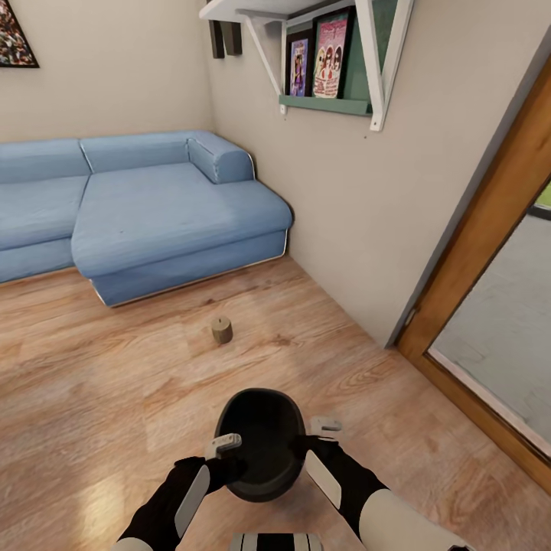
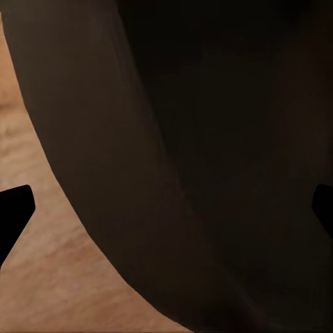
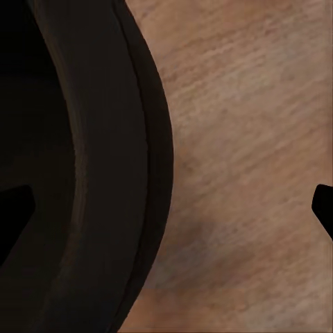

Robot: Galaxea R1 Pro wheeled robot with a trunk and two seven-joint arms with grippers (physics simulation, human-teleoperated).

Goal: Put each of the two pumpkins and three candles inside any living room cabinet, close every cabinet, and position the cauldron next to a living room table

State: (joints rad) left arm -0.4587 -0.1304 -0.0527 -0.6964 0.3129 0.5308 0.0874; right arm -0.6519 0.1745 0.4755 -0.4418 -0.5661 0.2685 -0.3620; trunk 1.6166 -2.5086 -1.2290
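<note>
1. The blue sofa (image 1: 153, 210) fills the head view from nine to twelve o'clock, and the wooden door frame (image 1: 490, 229) stands at three o'clock. If the base rolls or turns while the load blocks the low view, an arm or the pot could strike either one.
2. The cauldron (image 1: 260, 444) sits at six o'clock, mouth tipped toward the camera, pinched between both arms above the wood floor (image 1: 115, 383). Held only at opposite sides, it could roll out and drop if one arm drifts outward or lags.
3. The left gripper (image 1: 227, 448) has one finger over the rim and one outside, seemingly clamped on the wall; the wrist view shows its tips wide apart around dark metal, so the hold looks shallow and might slip.
4. The right gripper (image 1: 320, 432) presses at the opposite rim; I cannot tell whether its jaws close on the wall.
5. The candle (image 1: 222, 330) stands upright at twelve o'clock of the cauldron, well apart. Driving forward could knock it rolling under the sofa.
</note>
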